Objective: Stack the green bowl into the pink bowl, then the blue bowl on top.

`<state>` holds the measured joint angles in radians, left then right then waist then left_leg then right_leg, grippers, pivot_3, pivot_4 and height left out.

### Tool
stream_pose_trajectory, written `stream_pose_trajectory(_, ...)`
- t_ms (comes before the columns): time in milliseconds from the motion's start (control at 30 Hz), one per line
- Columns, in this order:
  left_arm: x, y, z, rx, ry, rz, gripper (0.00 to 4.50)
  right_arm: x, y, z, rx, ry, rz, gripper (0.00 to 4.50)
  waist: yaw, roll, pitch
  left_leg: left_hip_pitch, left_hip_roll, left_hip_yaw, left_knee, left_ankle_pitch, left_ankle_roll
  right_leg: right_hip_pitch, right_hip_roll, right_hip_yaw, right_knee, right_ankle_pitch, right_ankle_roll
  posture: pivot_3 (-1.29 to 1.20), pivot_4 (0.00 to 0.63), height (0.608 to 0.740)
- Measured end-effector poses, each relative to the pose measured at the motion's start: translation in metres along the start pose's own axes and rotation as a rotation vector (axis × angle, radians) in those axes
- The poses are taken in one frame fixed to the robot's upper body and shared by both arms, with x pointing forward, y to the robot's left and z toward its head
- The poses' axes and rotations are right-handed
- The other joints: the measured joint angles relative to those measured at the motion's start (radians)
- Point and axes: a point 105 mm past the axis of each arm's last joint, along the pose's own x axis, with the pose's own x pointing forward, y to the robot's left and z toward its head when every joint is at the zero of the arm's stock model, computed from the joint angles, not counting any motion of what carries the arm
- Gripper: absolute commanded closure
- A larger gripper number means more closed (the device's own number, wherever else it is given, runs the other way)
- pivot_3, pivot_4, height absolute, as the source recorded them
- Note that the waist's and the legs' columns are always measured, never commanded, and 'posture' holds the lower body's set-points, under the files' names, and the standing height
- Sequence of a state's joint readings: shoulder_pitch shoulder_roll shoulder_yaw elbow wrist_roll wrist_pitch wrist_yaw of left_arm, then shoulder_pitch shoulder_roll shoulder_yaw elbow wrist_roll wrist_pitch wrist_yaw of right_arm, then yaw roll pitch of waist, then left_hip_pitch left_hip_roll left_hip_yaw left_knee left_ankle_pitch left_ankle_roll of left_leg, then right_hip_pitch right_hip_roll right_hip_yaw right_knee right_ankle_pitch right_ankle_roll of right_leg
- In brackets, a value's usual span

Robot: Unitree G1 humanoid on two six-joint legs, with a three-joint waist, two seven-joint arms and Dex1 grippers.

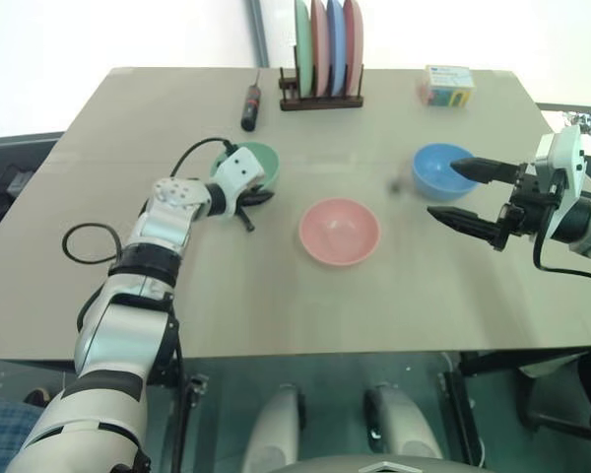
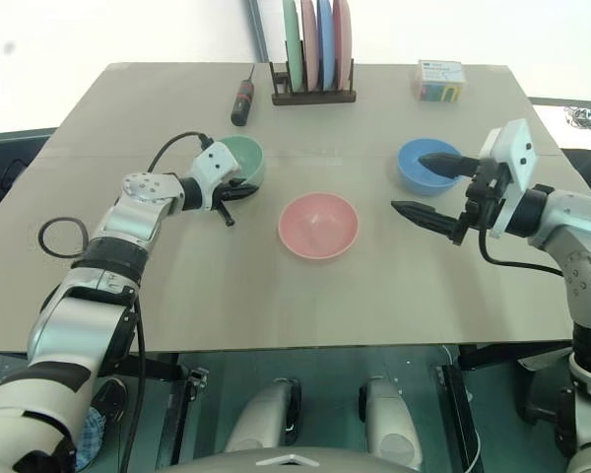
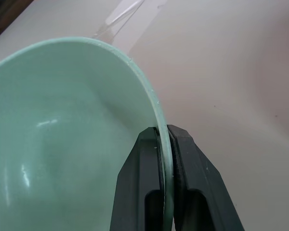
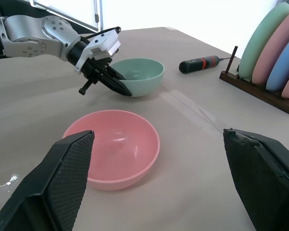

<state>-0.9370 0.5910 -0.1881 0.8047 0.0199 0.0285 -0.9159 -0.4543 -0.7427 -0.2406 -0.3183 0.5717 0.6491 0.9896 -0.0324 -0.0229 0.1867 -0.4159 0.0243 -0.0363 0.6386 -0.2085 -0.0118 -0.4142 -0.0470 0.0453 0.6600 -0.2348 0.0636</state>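
Observation:
The green bowl (image 1: 263, 158) stands on the table's left half. My left gripper (image 3: 164, 131) is shut on its near rim, one finger inside the bowl and one outside. The pink bowl (image 1: 339, 231) sits upright in the middle of the table, with nothing in it. The blue bowl (image 1: 433, 170) rests to the right and a little farther back. My right gripper (image 1: 443, 187) hovers open just on the near right side of the blue bowl, pointing left toward the pink bowl, with nothing between its fingers.
At the back edge a wooden rack (image 1: 320, 99) holds several upright coloured plates. A black and red screwdriver (image 1: 249, 106) lies left of it, and a small colourful box (image 1: 447, 86) stands at the back right. A black cable (image 1: 84, 241) loops beside my left arm.

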Motion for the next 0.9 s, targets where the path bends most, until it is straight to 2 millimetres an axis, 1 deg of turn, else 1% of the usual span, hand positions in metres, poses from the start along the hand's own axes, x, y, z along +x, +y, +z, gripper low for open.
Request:
stream_pose_trajectory(67,0.000,-0.003,0.003,0.017,-0.008,-0.027,4.47,0.000,0.000,0.000,0.000,0.001,0.001,0.00,0.000,0.000,0.000,0.000,0.000,0.000,0.000,0.000,0.000,0.000,0.000,0.000,0.000,0.000,0.000,0.00,0.150,0.740)
stream_pose_trajectory(167,0.001,-0.013,0.019,0.093,-0.043,-0.106,4.47,0.002,0.001,-0.002,0.006,0.006,0.009,0.00,0.001,0.000,0.000,-0.001,0.000,0.000,0.000,0.000,0.000,0.000,0.000,0.000,0.000,0.000,0.000,0.00,0.150,0.740)
stream_pose_trajectory(200,0.000,-0.019,0.033,0.151,-0.073,-0.151,4.47,0.003,0.002,-0.003,0.007,0.008,0.014,0.00,0.000,0.000,0.000,-0.001,0.000,0.000,0.000,0.000,0.000,0.000,0.000,0.000,-0.001,0.000,0.000,0.00,0.150,0.740)
stream_pose_trajectory(233,-0.001,-0.021,0.036,0.167,-0.080,-0.163,4.47,0.003,0.002,-0.003,0.008,0.009,0.015,0.00,0.000,0.000,0.000,-0.001,0.000,0.000,0.000,0.000,0.000,0.000,0.000,0.000,-0.001,0.000,0.000,0.00,0.150,0.740)
stream_pose_trajectory(267,-0.002,-0.030,0.050,0.238,-0.104,-0.213,4.47,0.004,0.003,-0.004,0.010,0.011,0.020,0.00,0.000,0.000,0.000,-0.001,0.000,0.000,0.000,0.000,0.000,0.000,0.000,0.000,-0.001,0.000,0.000,0.00,0.150,0.740)
stream_pose_trajectory(333,-0.001,-0.040,0.068,0.330,-0.133,-0.256,4.47,0.005,0.003,-0.005,0.015,0.013,0.026,0.00,0.000,0.000,0.000,-0.001,0.000,0.000,0.000,0.000,0.000,0.000,0.000,0.000,-0.001,0.000,0.000,0.00,0.150,0.740)
stream_pose_trajectory(400,-0.002,-0.048,0.083,0.385,-0.165,-0.286,4.47,0.004,0.003,-0.005,0.016,0.012,0.024,0.00,-0.001,0.000,0.000,-0.001,0.000,0.000,0.000,0.000,0.000,0.000,0.000,0.000,0.000,0.000,0.000,0.00,0.150,0.740)
stream_pose_trajectory(467,-0.003,-0.063,0.095,0.451,-0.188,-0.346,4.47,0.004,0.003,-0.005,0.014,0.011,0.024,0.00,-0.002,0.000,0.000,-0.001,0.000,0.000,0.000,0.000,0.000,0.000,0.000,0.000,0.000,0.000,0.000,0.00,0.150,0.740)
stream_pose_trajectory(500,-0.004,-0.076,0.103,0.501,-0.207,-0.393,4.47,0.004,0.003,-0.005,0.014,0.010,0.023,0.00,-0.003,0.000,0.000,-0.001,0.000,0.000,0.000,0.000,0.000,0.000,0.000,0.000,0.000,0.000,0.000,0.00,0.150,0.740)
stream_pose_trajectory(533,-0.005,-0.085,0.107,0.533,-0.218,-0.427,4.47,0.004,0.003,-0.005,0.014,0.010,0.022,0.00,-0.003,0.000,0.000,-0.001,0.000,0.000,0.000,0.000,0.000,0.000,0.000,0.000,0.000,0.000,0.000,0.00,0.150,0.740)
stream_pose_trajectory(567,-0.007,-0.097,0.112,0.574,-0.237,-0.473,4.47,0.005,0.003,-0.005,0.015,0.009,0.022,0.00,-0.004,0.000,0.000,-0.001,0.000,0.000,0.000,0.000,0.000,0.000,0.000,0.001,0.000,0.000,0.000,0.00,0.150,0.740)
stream_pose_trajectory(600,-0.008,-0.104,0.113,0.595,-0.243,-0.501,4.47,0.005,0.002,-0.005,0.015,0.009,0.019,0.00,-0.004,0.000,0.000,0.000,0.000,0.000,0.000,0.000,0.000,0.000,0.000,0.001,0.000,0.000,0.000,0.00,0.150,0.740)
stream_pose_trajectory(733,-0.014,-0.130,0.110,0.658,-0.224,-0.626,4.47,0.004,0.002,-0.006,0.021,0.012,0.011,0.00,-0.006,0.000,0.000,0.000,0.000,0.000,0.001,0.000,0.000,0.000,0.000,0.001,0.001,0.000,0.000,0.00,0.150,0.740)
stream_pose_trajectory(800,-0.017,-0.134,0.109,0.665,-0.220,-0.655,3.70,0.003,0.003,-0.007,0.023,0.015,0.011,0.00,-0.005,0.000,0.000,0.000,0.000,0.000,0.001,0.000,0.000,0.000,0.000,0.001,0.001,0.000,0.000,0.00,0.150,0.740)
stream_pose_trajectory(833,-0.017,-0.134,0.109,0.666,-0.218,-0.657,3.41,0.003,0.003,-0.007,0.022,0.015,0.012,0.00,-0.005,0.000,0.000,0.000,0.000,0.000,0.002,0.000,0.000,0.000,0.000,0.001,0.001,0.000,0.000,0.00,0.150,0.740)
stream_pose_trajectory(900,-0.018,-0.133,0.108,0.667,-0.212,-0.655,2.52,0.003,0.004,-0.007,0.019,0.016,0.015,0.00,-0.005,0.000,0.000,0.000,0.000,0.000,0.002,0.000,0.000,0.000,0.000,0.001,0.001,0.000,0.000,0.00,0.150,0.740)
